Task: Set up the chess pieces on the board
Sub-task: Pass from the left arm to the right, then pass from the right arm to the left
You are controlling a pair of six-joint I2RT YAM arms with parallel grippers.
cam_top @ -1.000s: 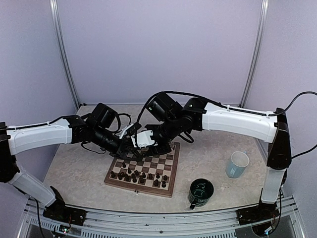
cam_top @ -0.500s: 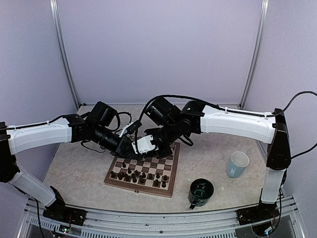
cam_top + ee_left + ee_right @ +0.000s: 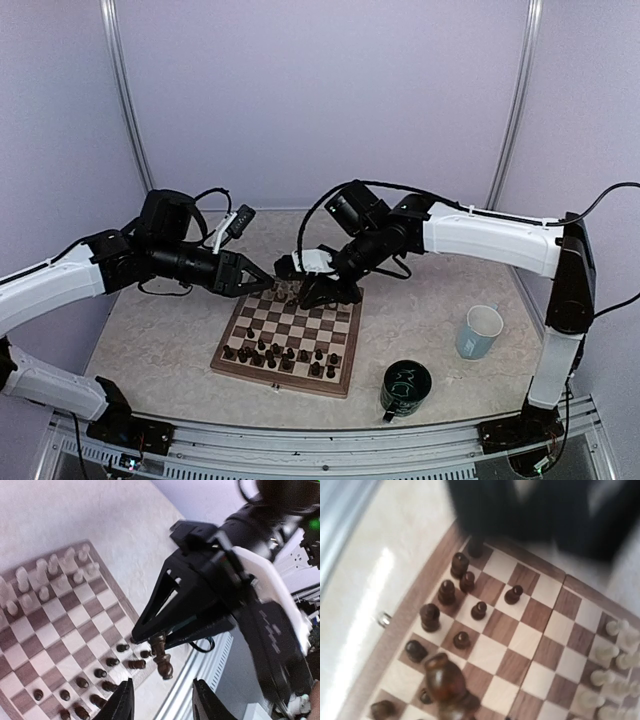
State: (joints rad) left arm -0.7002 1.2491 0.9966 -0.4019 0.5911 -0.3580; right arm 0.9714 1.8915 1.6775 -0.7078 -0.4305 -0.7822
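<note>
Dark chess piece (image 3: 162, 662), clenched in right tool (image 3: 150, 639) above board (image 3: 280, 380); left tool (image 3: 262, 283) released, empty, left of board. Step: passing piece between tools. Next: left tool grips piece again, right lets go, still above board.

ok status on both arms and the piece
left gripper jaws open, empty. right gripper shut on dark piece, above the board. left gripper close beside it.
</note>
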